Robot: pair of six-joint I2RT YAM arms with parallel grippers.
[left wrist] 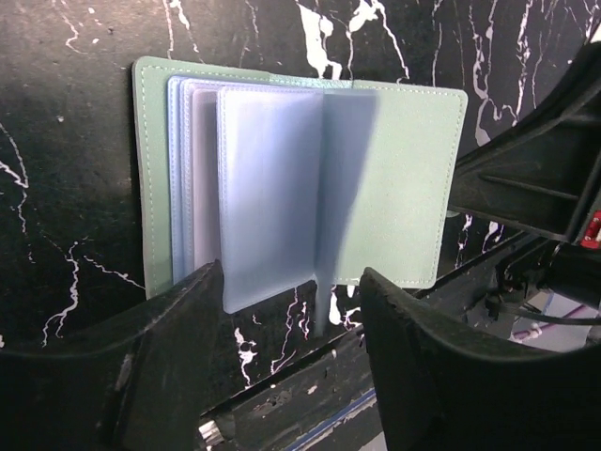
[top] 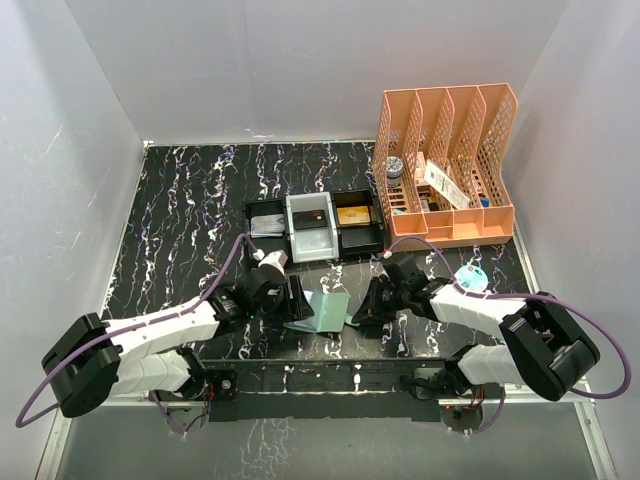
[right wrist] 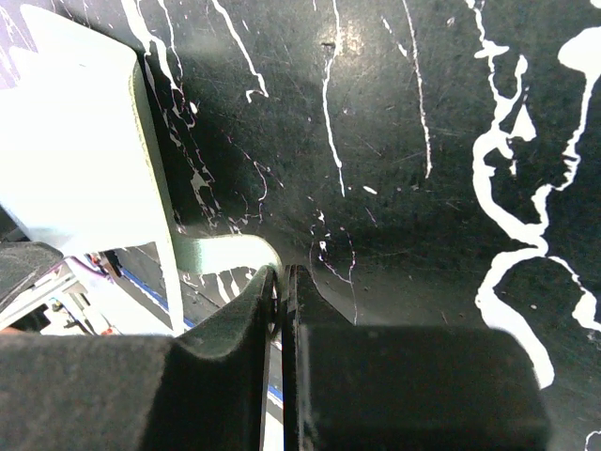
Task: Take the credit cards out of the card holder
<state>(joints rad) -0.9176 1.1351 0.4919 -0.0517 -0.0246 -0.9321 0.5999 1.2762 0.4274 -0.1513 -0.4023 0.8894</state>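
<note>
The card holder is half-open on the table between both arms, its sage-green cover partly upright and its pale blue sleeves fanned up. My left gripper is open at the sleeves' near edge, and one thin leaf stands between its fingers untouched. My right gripper is shut on the holder's green side tab, beside the cover. In the top view the left gripper and the right gripper flank the holder. No credit cards show in the sleeves. Flat cards lie in the back trays.
Three small trays stand behind the holder: a black one, a white one and a black one, each holding a flat card. A peach file rack with small items fills the back right. The arms' base rail runs along the near edge.
</note>
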